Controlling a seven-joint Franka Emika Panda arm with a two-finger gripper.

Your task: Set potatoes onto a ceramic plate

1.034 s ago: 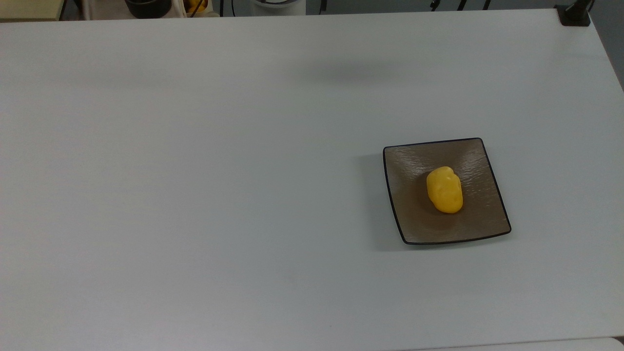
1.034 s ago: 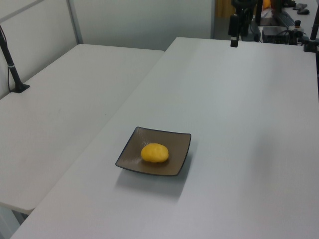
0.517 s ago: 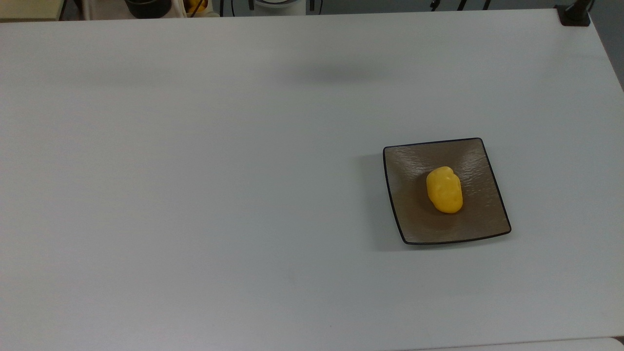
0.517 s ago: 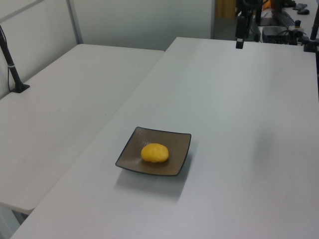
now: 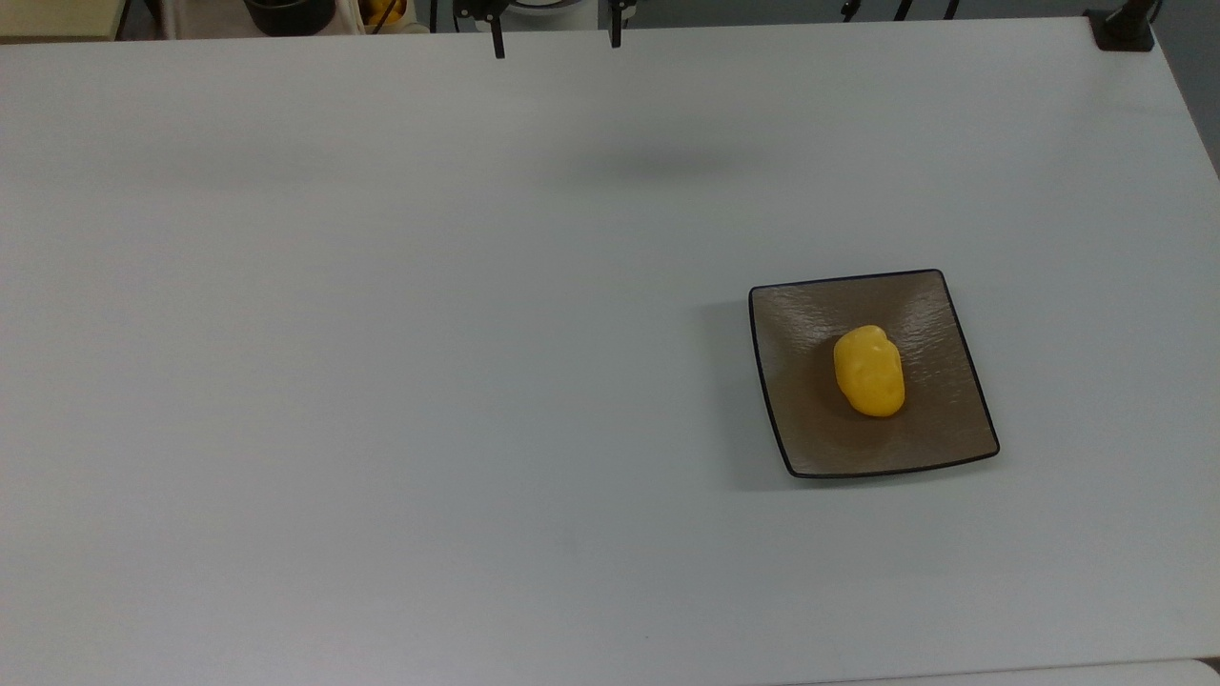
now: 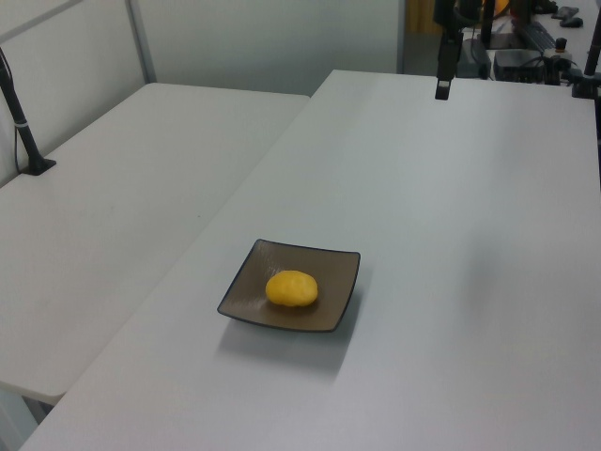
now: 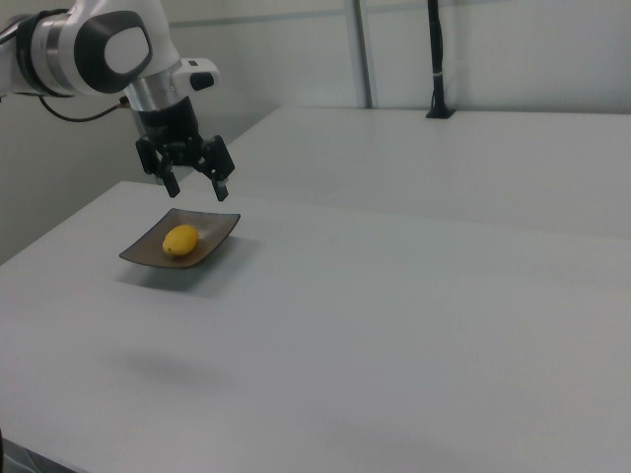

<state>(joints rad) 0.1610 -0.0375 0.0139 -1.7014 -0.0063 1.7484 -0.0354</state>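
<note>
Pale grey and bare apart from the dish, the surface (image 5: 381, 333) fills my top view, and a second pale table (image 6: 113, 207) butts against it on the left view's left. On my screens the ceramic plate (image 5: 810, 429) sits toward the top view's right, square, brown and glossy with a thin black rim. The potatoes (image 5: 868, 371), one bright yellow dimpled lump, lie on it near its middle, touching the dished face and clear of every edge. I see the same in the left view, where the yellow lump (image 6: 291, 288) rests at the centre of the plate (image 6: 333, 282), and in the right view, where it (image 7: 179, 239) lies on the plate (image 7: 212, 236) at the right view's left.

My pincer (image 7: 196, 183) hangs in the air with nothing in it, fingers (image 7: 223, 185) spread wide and pointing down. In the top view its two dark tips (image 5: 497, 48) poke in at the upper edge, well apart from the plate. Behind it I see the white arm (image 7: 99, 44) reaching in from the right view's upper left.
</note>
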